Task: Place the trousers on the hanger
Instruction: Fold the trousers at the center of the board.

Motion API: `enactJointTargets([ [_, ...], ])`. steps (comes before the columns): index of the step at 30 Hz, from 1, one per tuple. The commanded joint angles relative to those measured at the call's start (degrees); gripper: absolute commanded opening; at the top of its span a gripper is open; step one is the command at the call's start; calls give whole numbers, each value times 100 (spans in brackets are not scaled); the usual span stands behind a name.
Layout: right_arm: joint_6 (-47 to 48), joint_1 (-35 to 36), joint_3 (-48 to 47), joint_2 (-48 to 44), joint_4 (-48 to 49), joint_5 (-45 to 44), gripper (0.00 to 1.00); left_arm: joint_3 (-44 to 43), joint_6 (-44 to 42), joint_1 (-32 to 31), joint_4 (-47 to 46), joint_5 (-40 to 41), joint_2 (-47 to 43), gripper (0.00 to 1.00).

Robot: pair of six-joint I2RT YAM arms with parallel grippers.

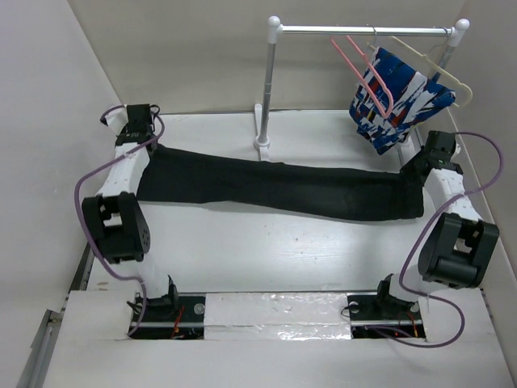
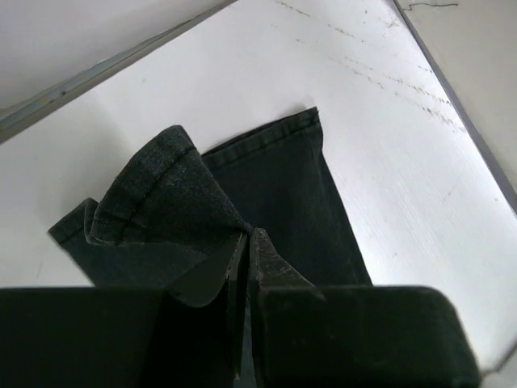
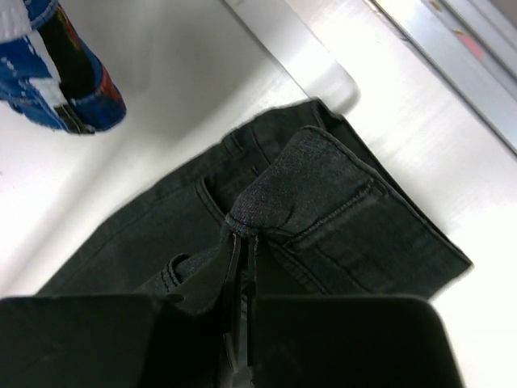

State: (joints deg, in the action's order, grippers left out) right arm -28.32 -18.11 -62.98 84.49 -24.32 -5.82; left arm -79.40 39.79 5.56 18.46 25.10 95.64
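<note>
While both arms grip the trousers [image 1: 275, 187] at opposite ends, the work sits at the gripping-and-lifting step, with nothing yet on the hanger [image 1: 354, 73]. The left gripper [image 2: 247, 242] is closed tight at the far left. Its jaws pinch a fold of cloth at the leg hems, and the fold bunches into a small peak just past the fingertips. The right gripper [image 3: 242, 238] is likewise closed at the right side, nipping a fold of the waist end beside a pocket seam. Between them the trousers lie along the table [image 1: 266, 259] as one long dark band, running from far left to right.

The pink hanger hangs on the rail [image 1: 363, 30] at the far right, well above the table. It is just beside a cream hanger [image 1: 443, 77] that carries a blue patterned garment [image 1: 396, 101].

As I judge it, the next move calls for both arms to lift together with the cloth taut, then carry it far and right toward the rail. One end has to be fed through the pink frame and draped over its bottom bar. The patterned garment hangs close and could snag, and the hanger may swing when touched.
</note>
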Motion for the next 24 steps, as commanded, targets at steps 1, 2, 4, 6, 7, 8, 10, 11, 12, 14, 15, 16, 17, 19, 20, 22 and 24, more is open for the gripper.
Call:
enactJointTargets([
  [1, 11, 0, -416, 295, 805, -437, 0, -743, -331, 103, -246, 610, 637, 0],
  [2, 10, 53, -460, 479, 867, -437, 0, -996, -358, 103, -272, 592, 797, 0],
  [4, 28, 53, -670, 682, 937, -411, 0, -1235, -410, 51, -386, 592, 1235, 0],
  [6, 19, 115, -803, 884, 989, -367, 0, -1692, -550, -28, -456, 627, 1640, 0],
  [7, -7, 115, -864, 929, 1034, -306, 0, -1832, -630, -29, -518, 697, 1747, 0],
  [8, -25, 115, -882, 973, 1052, -244, 0, -2043, -717, -116, -562, 724, 1852, 0],
  [10, -16, 176, -874, 1026, 1174, -209, 5, -2237, -999, -187, -668, 611, 2133, 5],
  [11, -7, 176, -848, 1043, 1210, -156, 11, -2517, -1000, -248, -546, 714, 2222, 15],
  [12, 19, 176, -856, 1069, 1271, -112, 21, -2580, -982, -318, -415, 820, 2275, 28],
  [14, 37, 176, -874, 1096, 1228, -16, 55, -2415, -1227, -319, -562, 795, 2171, 60],
  [15, 37, 176, -822, 1061, 1219, -15, 65, -2318, -1228, -319, -641, 803, 1961, 68],
  [16, 28, 176, -743, 896, 1271, -15, 79, -2195, -1132, -319, -633, 786, 1855, 73],
  [17, 2, 176, -638, 781, 1332, 11, 83, -2012, -1071, -319, -589, 751, 1732, 77],
  [19, -95, 176, -207, 465, 1534, 37, 86, -1739, -842, -319, -343, 733, 1294, 76],
  [20, -139, 176, -23, 89, 1613, 46, 86, -1215, -624, -319, -360, 646, 1073, 75],
  [22, -279, 176, 618, -334, 1868, 55, 86, -624, -386, -319, -475, 287, 434, 74],
  [24, -393, 176, 1084, -1002, 2149, 378, 89, 299, 27, -319, -640, 57, -8, 74],
])
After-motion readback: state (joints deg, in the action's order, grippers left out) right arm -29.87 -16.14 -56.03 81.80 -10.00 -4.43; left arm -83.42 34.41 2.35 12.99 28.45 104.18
